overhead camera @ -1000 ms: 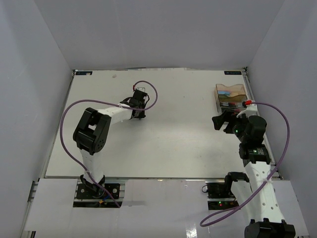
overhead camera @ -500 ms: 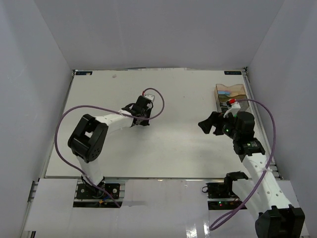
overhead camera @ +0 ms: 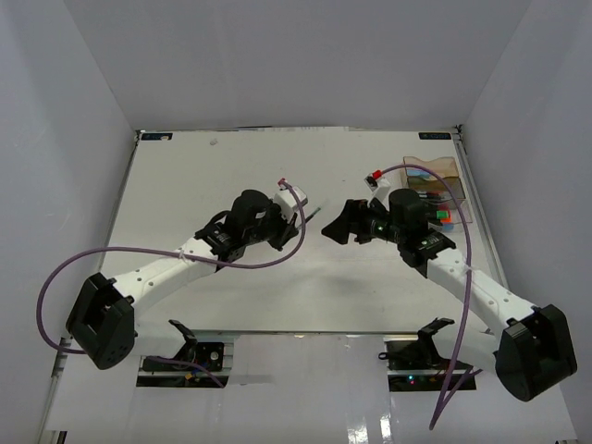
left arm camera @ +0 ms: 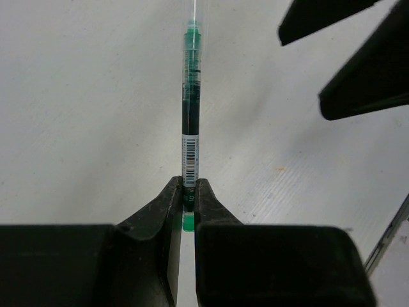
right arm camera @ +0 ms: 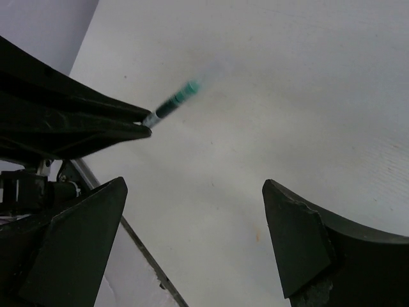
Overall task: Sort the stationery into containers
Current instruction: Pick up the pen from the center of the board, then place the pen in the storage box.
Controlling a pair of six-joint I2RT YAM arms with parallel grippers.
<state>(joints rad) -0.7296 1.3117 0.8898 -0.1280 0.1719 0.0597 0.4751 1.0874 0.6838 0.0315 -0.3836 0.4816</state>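
My left gripper [overhead camera: 301, 220] is shut on a thin dark pen [overhead camera: 314, 214] with green parts and holds it above the middle of the table. In the left wrist view the pen [left arm camera: 190, 115] sticks straight out from the shut jaws [left arm camera: 187, 185]. My right gripper [overhead camera: 331, 231] is open and empty, facing the pen's free tip from the right, a short gap away. In the right wrist view [right arm camera: 195, 192] the pen [right arm camera: 176, 102] points out from the left fingers [right arm camera: 77, 125]. The amber tray [overhead camera: 430, 169] and the clear tray [overhead camera: 460, 211] stand at the far right; coloured marker caps [overhead camera: 442, 218] show in them.
The white table [overhead camera: 185, 185] is walled in by grey panels on three sides. Purple cables loop from both arms over the table. The right gripper's black fingers [left arm camera: 361, 70] show at the top right of the left wrist view.
Both arms have swung toward the table's middle. The left gripper carried the pen rightward; the right gripper moved left, away from the trays, and now faces the pen.
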